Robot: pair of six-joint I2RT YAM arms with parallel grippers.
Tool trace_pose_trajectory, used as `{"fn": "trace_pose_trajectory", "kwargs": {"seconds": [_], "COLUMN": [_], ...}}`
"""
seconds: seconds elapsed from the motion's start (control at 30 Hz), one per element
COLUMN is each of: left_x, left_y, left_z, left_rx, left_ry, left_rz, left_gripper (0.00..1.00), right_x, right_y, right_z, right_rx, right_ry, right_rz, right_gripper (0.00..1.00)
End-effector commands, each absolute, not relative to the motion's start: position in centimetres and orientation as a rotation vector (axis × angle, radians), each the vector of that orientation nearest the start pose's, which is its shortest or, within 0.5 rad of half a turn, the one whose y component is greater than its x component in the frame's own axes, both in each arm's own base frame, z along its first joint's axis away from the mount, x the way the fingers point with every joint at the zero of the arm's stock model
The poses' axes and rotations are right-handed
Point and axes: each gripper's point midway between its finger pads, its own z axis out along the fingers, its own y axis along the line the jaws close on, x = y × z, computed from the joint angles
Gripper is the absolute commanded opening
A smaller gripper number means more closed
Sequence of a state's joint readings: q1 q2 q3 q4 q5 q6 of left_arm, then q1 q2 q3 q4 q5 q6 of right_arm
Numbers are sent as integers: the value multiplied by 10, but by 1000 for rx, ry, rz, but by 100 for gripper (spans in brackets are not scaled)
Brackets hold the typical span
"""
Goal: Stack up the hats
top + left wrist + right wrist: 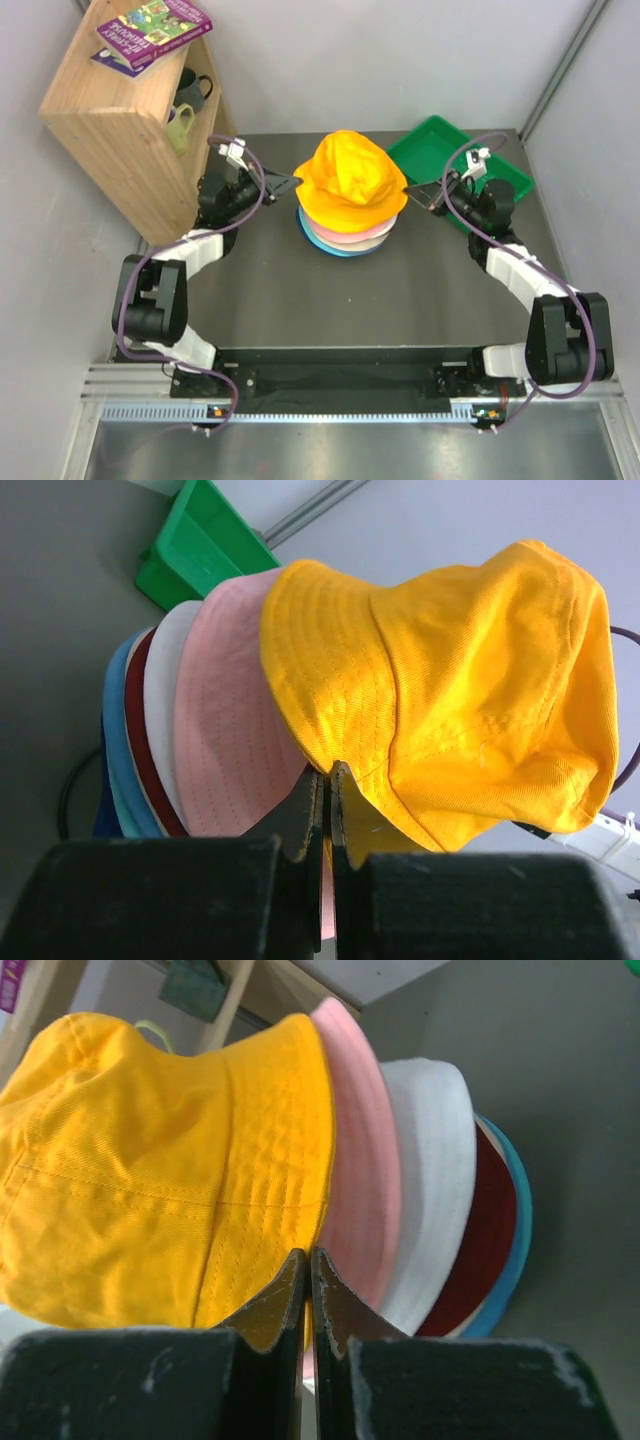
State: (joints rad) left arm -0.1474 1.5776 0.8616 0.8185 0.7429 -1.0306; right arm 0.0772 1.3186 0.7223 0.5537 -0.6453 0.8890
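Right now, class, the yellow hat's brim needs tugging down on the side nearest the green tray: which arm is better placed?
Right, I'd judge. The right gripper is shut on the brim of the yellow hat on the side facing the green tray; the left gripper pinches the opposite side, by the wooden shelf.

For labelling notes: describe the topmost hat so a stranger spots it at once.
Between the wooden shelf and the green tray stands a pile of hats. The orange-yellow hat tops it, the left end effector and right end effector pinching its brim. Only it shows a full crown; the others show just brim edges.
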Motion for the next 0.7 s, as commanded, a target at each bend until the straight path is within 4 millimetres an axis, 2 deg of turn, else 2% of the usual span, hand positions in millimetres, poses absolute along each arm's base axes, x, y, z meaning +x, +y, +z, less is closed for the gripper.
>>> {"fn": "trace_pose_trajectory", "kwargs": {"seconds": [0.0,0.17,0.4,0.53,0.67], "left_x": [397,392,399,407,409], "left_y": [-208,-209,-207,-198,-183], "left_z": [246,219,197,174,142], "left_rx": [-46,-74,-104,-169,-210], "left_ry": [1680,1716,1764,1847,1953], "left_rz": [-1462,-1478,-1437,-1321,-1156], "left_gripper": [0,0,0,0,0], "right_x": [378,380,392,396,395], "right_y": [146,142,134,127,122], "right_z": [225,204,197,189,181], "right_rx": [193,228,249,261,268], "right_ry": [1789,1831,1840,1868,1892], "right_rz": [1131,1101,1020,955,906], "right_gripper": [0,0,0,0,0]}}
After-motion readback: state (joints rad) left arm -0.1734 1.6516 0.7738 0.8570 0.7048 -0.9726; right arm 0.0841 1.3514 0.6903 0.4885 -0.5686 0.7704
